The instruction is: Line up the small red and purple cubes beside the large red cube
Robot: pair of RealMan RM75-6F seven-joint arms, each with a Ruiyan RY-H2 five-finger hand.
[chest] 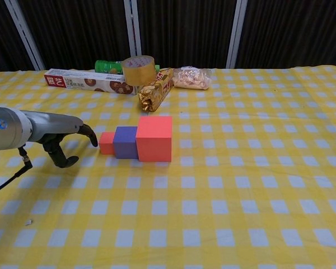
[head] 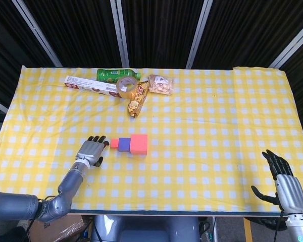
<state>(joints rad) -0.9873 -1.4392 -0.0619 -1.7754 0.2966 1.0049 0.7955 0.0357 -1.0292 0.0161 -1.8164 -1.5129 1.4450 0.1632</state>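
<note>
Three cubes stand in a touching row on the yellow checked table point(head: 202, 131): a small red cube point(head: 114, 143) point(chest: 107, 143) on the left, a purple cube point(head: 123, 144) point(chest: 125, 142) in the middle, and the large red cube point(head: 139, 143) point(chest: 154, 138) on the right. My left hand point(head: 92, 149) point(chest: 73, 137) hovers just left of the small red cube. It holds nothing, and a small gap separates its downward-curved fingers from the cube. My right hand point(head: 283, 179) hovers open near the table's front right corner, far from the cubes, and shows only in the head view.
At the back of the table lie a long biscuit box point(head: 91, 84), a green bottle point(head: 111, 74), a roll of brown tape point(head: 127, 84), a gold snack packet point(head: 138, 98) and a bag of nuts point(head: 160, 84).
</note>
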